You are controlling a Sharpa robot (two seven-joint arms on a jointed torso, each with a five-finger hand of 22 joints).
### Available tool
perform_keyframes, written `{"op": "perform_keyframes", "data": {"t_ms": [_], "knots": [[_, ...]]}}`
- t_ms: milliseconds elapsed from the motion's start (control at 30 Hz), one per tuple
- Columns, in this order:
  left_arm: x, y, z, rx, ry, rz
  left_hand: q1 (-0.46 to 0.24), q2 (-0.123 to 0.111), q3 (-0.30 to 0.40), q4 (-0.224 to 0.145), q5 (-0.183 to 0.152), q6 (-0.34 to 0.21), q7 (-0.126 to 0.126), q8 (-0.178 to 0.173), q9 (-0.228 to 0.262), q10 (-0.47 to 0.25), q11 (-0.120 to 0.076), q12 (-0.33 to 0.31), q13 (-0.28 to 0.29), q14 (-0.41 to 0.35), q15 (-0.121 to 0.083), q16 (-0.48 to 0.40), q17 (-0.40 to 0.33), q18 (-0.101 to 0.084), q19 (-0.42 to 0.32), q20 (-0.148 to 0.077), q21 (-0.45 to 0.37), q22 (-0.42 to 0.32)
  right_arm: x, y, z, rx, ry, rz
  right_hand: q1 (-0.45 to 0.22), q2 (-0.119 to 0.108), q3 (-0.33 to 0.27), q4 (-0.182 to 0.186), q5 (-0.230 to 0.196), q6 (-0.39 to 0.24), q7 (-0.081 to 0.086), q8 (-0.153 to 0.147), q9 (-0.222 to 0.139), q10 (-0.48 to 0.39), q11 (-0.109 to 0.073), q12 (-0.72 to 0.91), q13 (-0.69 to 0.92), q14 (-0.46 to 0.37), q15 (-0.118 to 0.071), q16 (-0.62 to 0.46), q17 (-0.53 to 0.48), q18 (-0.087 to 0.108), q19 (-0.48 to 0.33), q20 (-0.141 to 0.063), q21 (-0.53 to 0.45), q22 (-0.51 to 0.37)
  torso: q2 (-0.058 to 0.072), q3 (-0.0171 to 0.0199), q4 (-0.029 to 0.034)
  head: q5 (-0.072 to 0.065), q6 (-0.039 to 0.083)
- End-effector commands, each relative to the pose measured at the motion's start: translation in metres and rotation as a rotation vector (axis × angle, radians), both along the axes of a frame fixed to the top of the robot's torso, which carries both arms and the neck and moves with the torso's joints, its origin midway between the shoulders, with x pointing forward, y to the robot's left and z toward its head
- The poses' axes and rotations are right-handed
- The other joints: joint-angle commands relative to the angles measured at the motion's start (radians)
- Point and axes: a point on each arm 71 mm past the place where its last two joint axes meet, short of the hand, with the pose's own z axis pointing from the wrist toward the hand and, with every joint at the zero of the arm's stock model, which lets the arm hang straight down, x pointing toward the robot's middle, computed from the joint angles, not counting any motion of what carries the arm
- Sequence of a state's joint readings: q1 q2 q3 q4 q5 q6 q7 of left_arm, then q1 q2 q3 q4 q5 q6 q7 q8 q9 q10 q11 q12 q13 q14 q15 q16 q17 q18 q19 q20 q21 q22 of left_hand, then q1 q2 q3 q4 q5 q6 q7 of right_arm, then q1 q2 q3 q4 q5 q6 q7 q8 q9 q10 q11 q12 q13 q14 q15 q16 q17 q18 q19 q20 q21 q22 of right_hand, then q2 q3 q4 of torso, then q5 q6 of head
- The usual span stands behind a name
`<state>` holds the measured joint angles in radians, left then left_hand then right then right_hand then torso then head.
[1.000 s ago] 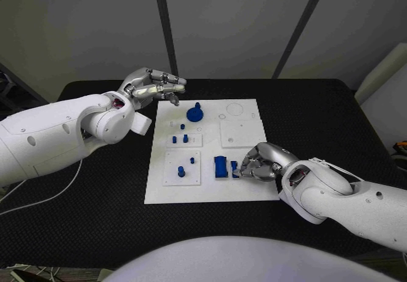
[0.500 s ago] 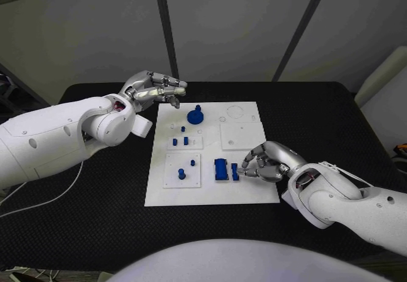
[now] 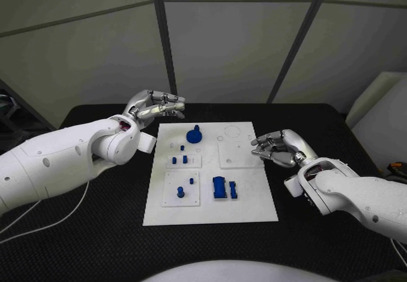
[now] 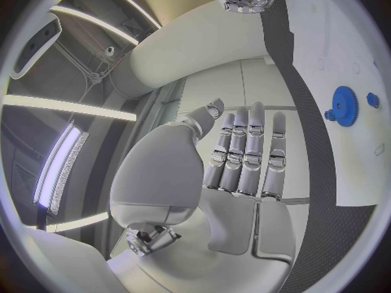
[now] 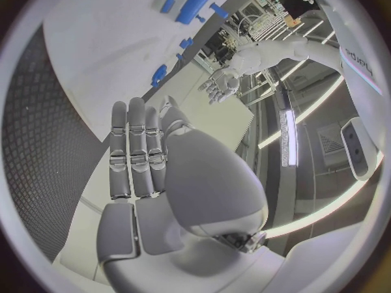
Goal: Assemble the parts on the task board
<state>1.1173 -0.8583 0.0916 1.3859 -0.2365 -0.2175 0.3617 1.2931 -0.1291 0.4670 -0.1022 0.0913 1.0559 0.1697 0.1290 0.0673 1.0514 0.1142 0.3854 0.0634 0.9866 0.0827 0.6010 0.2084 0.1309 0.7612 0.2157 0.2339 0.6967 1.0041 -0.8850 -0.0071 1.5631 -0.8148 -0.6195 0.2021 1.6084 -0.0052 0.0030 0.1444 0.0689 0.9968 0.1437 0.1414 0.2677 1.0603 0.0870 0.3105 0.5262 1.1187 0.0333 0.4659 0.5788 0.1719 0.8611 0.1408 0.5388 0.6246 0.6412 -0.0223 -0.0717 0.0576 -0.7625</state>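
Your task board (image 3: 246, 205) sits mid tabletop (image 3: 84, 235), and neither hand is on it.

Nearest row: a small blue peg (image 3: 180, 191) stands in the near-left panel, with a shorter blue stub (image 3: 192, 181) just beyond it. To their right stands a blue block (image 3: 220, 187) with a thin blue bar (image 3: 232, 188) just beside it. All look upright and seated, though you can't tell how firmly.

Middle: two short blue pins (image 3: 179, 158) stand in the mid-left panel, with a third just beyond it. The white square panel (image 3: 240, 154) to their right shows nothing blue on it, so that spot looks unfilled.

Far: a blue gear (image 3: 194, 134) with a knob is placed near the far-left of the board. The round recess (image 3: 237, 129) at far right looks bare too.

Your right hand (image 3: 280, 147) hovers off the board's right edge, fingers loosely curled, holding nothing. Your left hand (image 3: 157, 106) is up past the board's far-left corner, fingers straight and close together in its wrist view, nothing in them.

Judgement: most parts look placed; the right-hand spots may be left, but no loose part is visible to pick.
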Motion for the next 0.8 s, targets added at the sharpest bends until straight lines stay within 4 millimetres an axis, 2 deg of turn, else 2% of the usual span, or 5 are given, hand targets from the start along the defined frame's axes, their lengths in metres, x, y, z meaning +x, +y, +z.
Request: {"op": "perform_keyframes", "data": {"t_ms": [33, 200, 533, 767, 800], "knots": [[0.009, 0.006, 0.0, -0.086, -0.052, 0.116, -0.011, -0.003, 0.021, 0.006, -0.002, -0.004, 0.001, -0.002, 0.0, 0.006, 0.01, -0.047, 0.0, 0.039, 0.001, -0.106, -0.042, 0.053, 0.004, 0.014, -0.051, -0.054, 0.02, -0.003, -0.003, 0.193, 0.059, -0.008, 0.008, -0.002, 0.019, 0.01, 0.001, 0.015, 0.009, -0.019, -0.027, 0.021, 0.012, -0.071, -0.116, -0.014, 0.025, -0.13, -0.09, 0.001, -0.017, 0.023, -0.076, -0.056, -0.029, -0.0072, -0.006, 0.002, 0.041], [0.022, 0.0, -0.009, -0.13, -0.038, 0.158, -0.028, -0.007, 0.031, 0.029, 0.0, -0.026, 0.002, -0.034, -0.002, 0.006, 0.026, -0.152, -0.002, 0.036, 0.032, -0.285, -0.093, 0.057, 0.005, 0.029, -0.13, -0.143, 0.051, -0.001, -0.01, 0.276, 0.111, -0.015, -0.014, 0.004, 0.048, 0.038, 0.0, 0.021, 0.016, -0.065, -0.073, 0.026, 0.038, -0.165, -0.279, -0.059, 0.067, -0.293, -0.217, 0.006, -0.039, 0.073, -0.204, -0.154, -0.044, -0.0128, -0.0105, 0.001, 0.082], [0.033, 0.0, -0.026, -0.161, -0.008, 0.254, -0.032, 0.013, -0.188, 0.085, 0.0, -0.089, -0.044, -0.066, -0.003, -0.025, 0.084, -0.315, 0.0, -0.01, 0.087, -0.521, -0.144, 0.049, -0.153, 0.073, -0.173, -0.339, 0.082, 0.012, -0.013, 0.422, 0.138, -0.038, -0.164, 0.007, 0.009, 0.01, 0.016, -0.034, 0.013, -0.078, -0.186, -0.029, 0.086, -0.246, -0.461, -0.115, 0.113, -0.405, -0.441, 0.012, -0.005, 0.126, -0.409, -0.339, -0.057, 0.0035, -0.0186, 0.01, 0.102], [0.033, 0.003, -0.036, -0.167, 0.006, 0.291, -0.023, 0.024, -0.21, 0.09, 0.0, -0.085, -0.044, -0.065, -0.003, -0.027, 0.086, -0.323, -0.001, -0.013, 0.09, -0.535, -0.145, 0.049, -0.149, 0.075, -0.171, -0.351, 0.085, 0.02, -0.008, 0.449, 0.121, -0.027, -0.193, 0.026, 0.0, -0.032, 0.024, -0.04, 0.012, -0.079, -0.203, -0.041, 0.091, -0.248, -0.464, -0.092, 0.113, -0.402, -0.494, 0.013, 0.017, 0.129, -0.457, -0.391, -0.056, 0.0018, -0.0174, 0.01, 0.111], [0.032, 0.0, -0.037, -0.142, 0.024, 0.251, -0.404, 0.051, -0.284, 0.102, -0.091, -0.376, -0.082, -0.129, -0.067, -0.333, 0.021, -0.385, -0.063, -0.304, 0.036, -0.601, -0.208, 0.013, -0.338, -0.012, -0.234, -0.456, 0.085, 0.018, -0.011, 0.4, 0.13, -0.056, -0.613, 0.005, -0.003, -0.063, -0.069, -0.322, -0.036, -0.141, -0.268, -0.345, 0.037, -0.31, -0.526, -0.403, 0.069, -0.466, -0.579, -0.052, -0.25, 0.048, -0.539, -0.46, -0.056, 0.0012, -0.0176, 0.01, 0.11]]}}
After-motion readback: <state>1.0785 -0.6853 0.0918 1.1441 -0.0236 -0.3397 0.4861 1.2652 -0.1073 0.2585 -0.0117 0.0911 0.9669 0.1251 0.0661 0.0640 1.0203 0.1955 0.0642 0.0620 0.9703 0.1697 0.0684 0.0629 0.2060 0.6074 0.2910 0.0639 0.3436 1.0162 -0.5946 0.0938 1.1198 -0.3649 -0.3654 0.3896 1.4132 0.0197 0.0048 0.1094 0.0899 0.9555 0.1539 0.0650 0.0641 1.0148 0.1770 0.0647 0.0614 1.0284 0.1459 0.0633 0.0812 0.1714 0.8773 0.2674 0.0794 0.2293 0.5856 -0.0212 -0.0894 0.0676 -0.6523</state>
